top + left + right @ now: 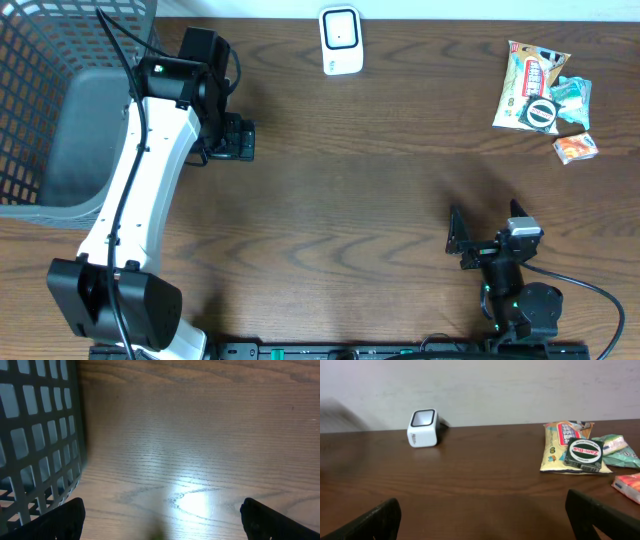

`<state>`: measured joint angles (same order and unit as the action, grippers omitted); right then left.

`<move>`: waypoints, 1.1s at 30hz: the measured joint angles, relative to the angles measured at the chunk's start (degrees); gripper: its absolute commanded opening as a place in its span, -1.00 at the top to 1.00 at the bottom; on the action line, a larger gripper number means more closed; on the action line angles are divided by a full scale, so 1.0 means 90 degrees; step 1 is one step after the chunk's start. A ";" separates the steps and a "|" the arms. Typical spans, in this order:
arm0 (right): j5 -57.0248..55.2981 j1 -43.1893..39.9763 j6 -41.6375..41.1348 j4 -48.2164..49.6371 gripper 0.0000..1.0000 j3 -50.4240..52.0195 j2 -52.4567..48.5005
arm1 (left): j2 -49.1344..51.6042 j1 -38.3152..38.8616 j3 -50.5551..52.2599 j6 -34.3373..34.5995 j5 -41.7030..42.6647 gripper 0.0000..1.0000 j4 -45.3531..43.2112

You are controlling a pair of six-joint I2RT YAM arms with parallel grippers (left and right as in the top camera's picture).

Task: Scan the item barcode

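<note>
Scanner: a small white box (340,40) with a dark, white-framed window on its face, standing at the table's 12 o'clock edge, well apart from both grippers.
Snack bag: a pale yellow printed bag (522,75) with red lettering, lying flat at about 2 o'clock on the table.
Zam-Buk box: a black box (543,112) with a white-ringed round label reading "Zam-Buk", resting on the bag's near end.
Green packet: a crinkled green-and-white wrapper (574,95) touching the bag at its 3 o'clock side.
Orange packet: a small orange-and-white pack (576,149) at 5 o'clock from the black box, just beside it but apart.
Barcode: none can be made out on any item.
Left gripper: at about 10 o'clock (245,140), jaws spread wide, holding nothing, only bare wood between the fingers, the basket just beside it at its 9 o'clock.
Right gripper: at about 5 o'clock (460,242), jaws spread wide and empty, facing the scanner and the items across the table, touching neither.
Basket: grey mesh (30,60) at the 10 o'clock corner.
Table: dark brown wood grain (350,200), with a glare patch under the left wrist.
Wall: plain and pale (520,385) behind the table's far edge.
</note>
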<state>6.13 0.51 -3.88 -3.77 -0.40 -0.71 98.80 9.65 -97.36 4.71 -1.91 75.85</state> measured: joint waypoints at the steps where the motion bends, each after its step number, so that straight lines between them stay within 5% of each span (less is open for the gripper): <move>1: -0.0017 0.0015 0.0010 -0.0002 -0.99 0.0000 0.0000 | 0.0000 0.0000 0.0000 0.0000 0.0000 -0.96 0.0000; 33: -0.0180 0.0029 0.0347 -0.0012 -0.99 0.0000 0.0000 | 0.0000 0.0000 0.0000 0.0000 0.0000 -0.96 0.0000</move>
<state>4.51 0.78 -0.75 -3.88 -0.40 -0.71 98.80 9.65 -97.36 4.71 -1.91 75.85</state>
